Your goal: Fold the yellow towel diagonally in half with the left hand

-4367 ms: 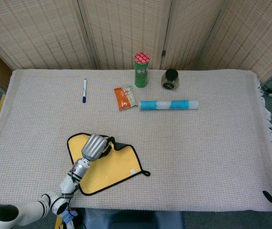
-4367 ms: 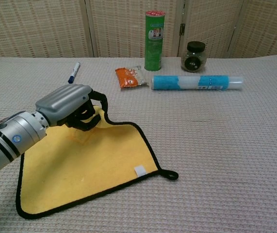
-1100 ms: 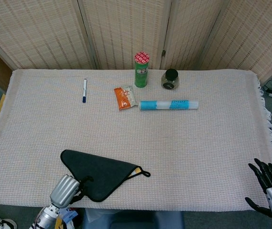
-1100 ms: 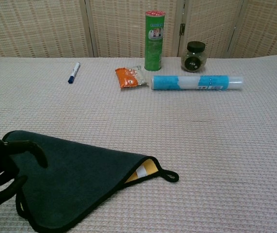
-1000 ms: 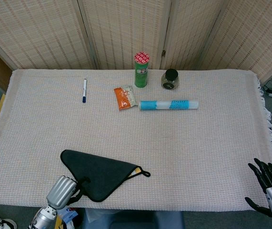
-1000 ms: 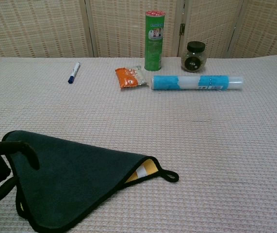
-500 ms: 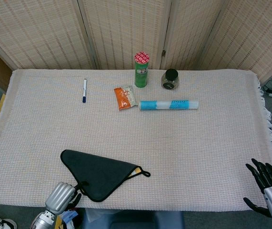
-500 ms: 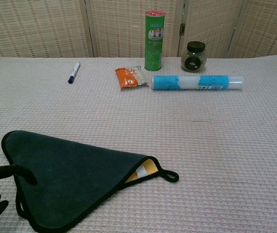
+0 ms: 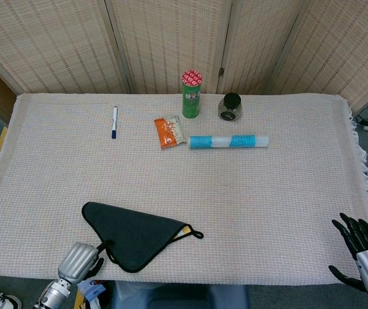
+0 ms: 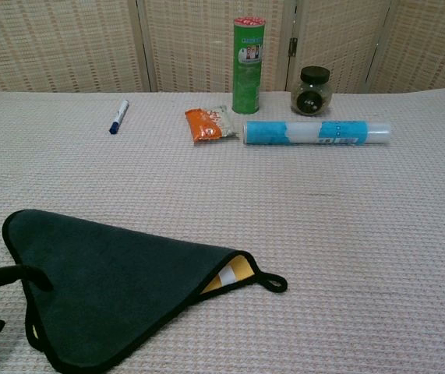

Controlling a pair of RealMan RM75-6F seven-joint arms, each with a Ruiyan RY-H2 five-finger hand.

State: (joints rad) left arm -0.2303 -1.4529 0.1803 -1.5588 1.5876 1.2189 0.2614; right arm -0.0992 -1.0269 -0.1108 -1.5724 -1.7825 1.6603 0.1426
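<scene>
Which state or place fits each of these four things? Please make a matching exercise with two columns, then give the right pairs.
Things:
1. towel
2. green canister
3. blue tube
4. marker pen

States or places:
A. stands upright at the far edge
B. folded into a triangle, dark side up
C. lies alone at the far left
D. lies on its side, in front of the black-lidded jar

Pairs: 1-B, 2-A, 3-D, 4-C

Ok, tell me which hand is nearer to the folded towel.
Left. The left hand sits at the table's near edge, right beside the towel. The right hand is far off, over the table's near right corner.
</scene>
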